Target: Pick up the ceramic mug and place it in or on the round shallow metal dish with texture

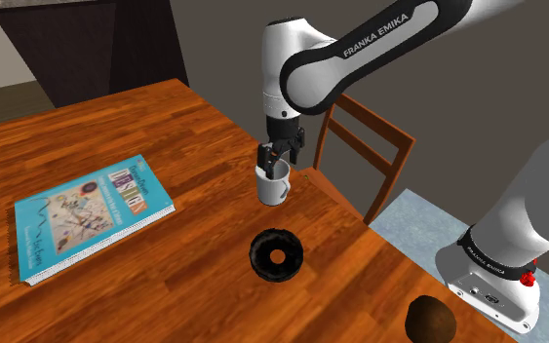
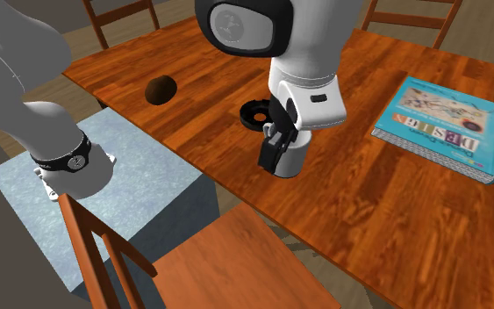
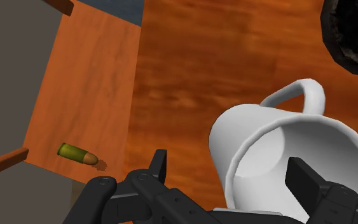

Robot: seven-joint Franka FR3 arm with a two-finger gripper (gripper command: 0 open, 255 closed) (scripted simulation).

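Jaws apart, straddling one wall of white mug [image 1: 273, 188] near worktop [image 1: 165, 287] edge, not clamping; black dish [image 1: 258, 255] nearby.

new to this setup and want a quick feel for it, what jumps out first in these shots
The black gripper is down at a white mug near the table edge by the chair, its fingers open, one outside the mug's wall and one inside. Just in front of the mug in the shoulder view lies a black ring-shaped dish, and a bright blue book sits at that view's left.
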